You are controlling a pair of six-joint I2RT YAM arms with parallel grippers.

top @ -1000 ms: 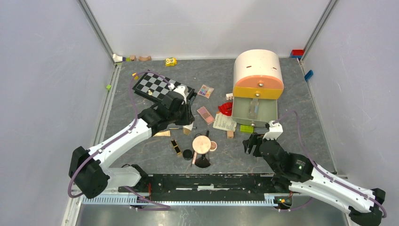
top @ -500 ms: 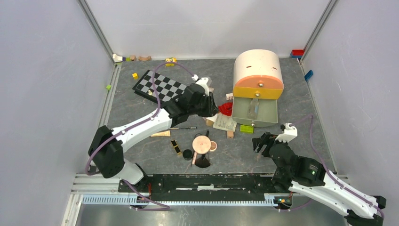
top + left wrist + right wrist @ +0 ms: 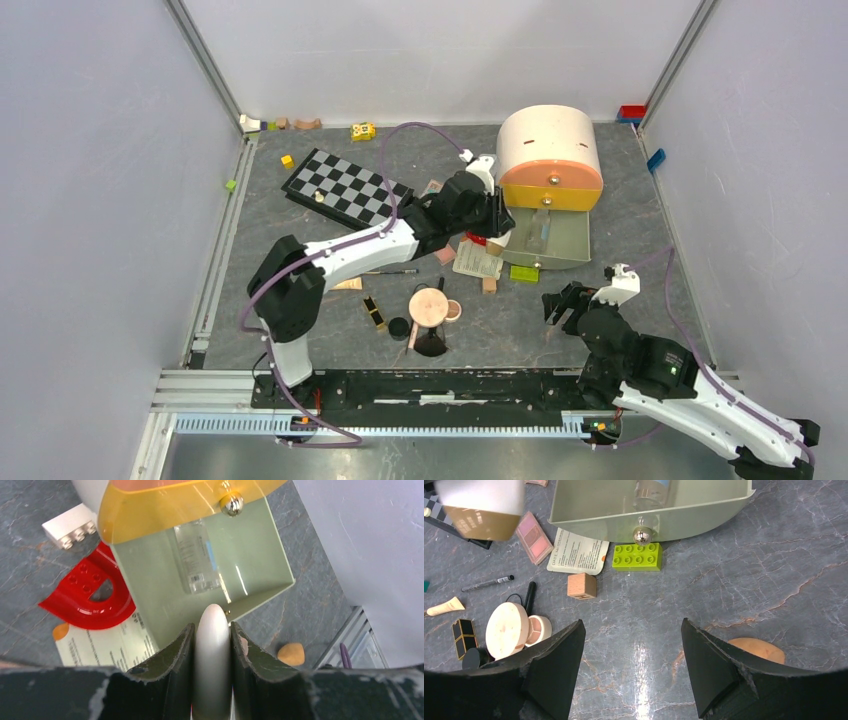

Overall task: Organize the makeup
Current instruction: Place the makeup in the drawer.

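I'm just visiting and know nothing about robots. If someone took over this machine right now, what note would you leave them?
Left end effector: shut on the white oval, poised at the edge of the open green drawer.
Right end effector: open, empty, above the table beside the orange sponge.
Done: a clear bottle lies in the drawer.
Left: drop the oval in. The pink palette, round peach compact, black-gold tube and sponge are still on the table.

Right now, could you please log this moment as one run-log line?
left tool: shut on white oval, at edge of open green drawer | right tool: open, empty, near orange sponge | drawer holds: clear bottle
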